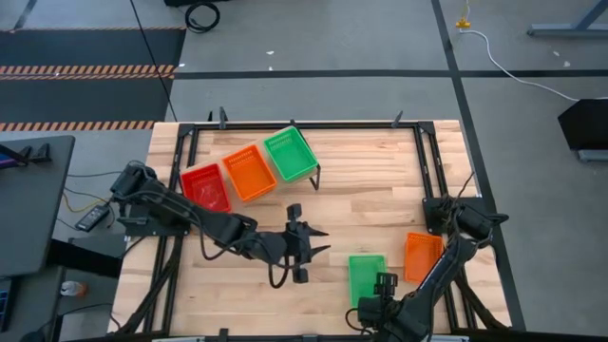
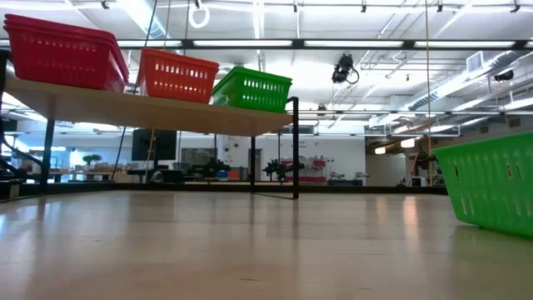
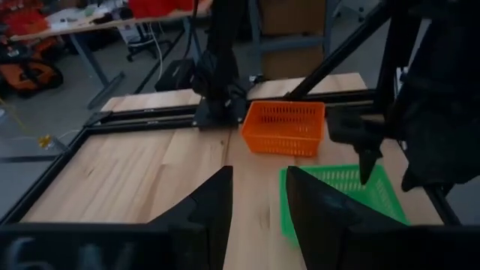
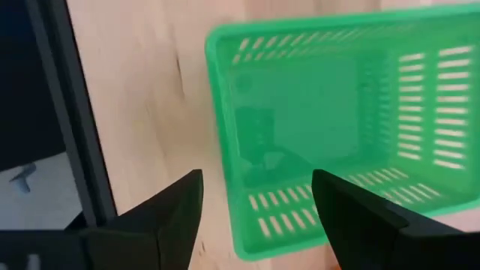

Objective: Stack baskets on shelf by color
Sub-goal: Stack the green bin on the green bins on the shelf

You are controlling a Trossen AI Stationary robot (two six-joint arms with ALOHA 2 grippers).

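Right gripper (image 4: 255, 199) open, hovers above loose green basket (image 1: 367, 278) near table's (image 1: 380, 204) front edge. Left gripper (image 1: 309, 243) open, mid-table. Orange basket (image 1: 422, 256) near right edge.

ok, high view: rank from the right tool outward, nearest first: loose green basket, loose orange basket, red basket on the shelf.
From the right tool, open, at the table's near edge:
1. Loose green basket, right beside it.
2. Loose orange basket, toward the right edge.
3. Red basket, at the shelf's left end.
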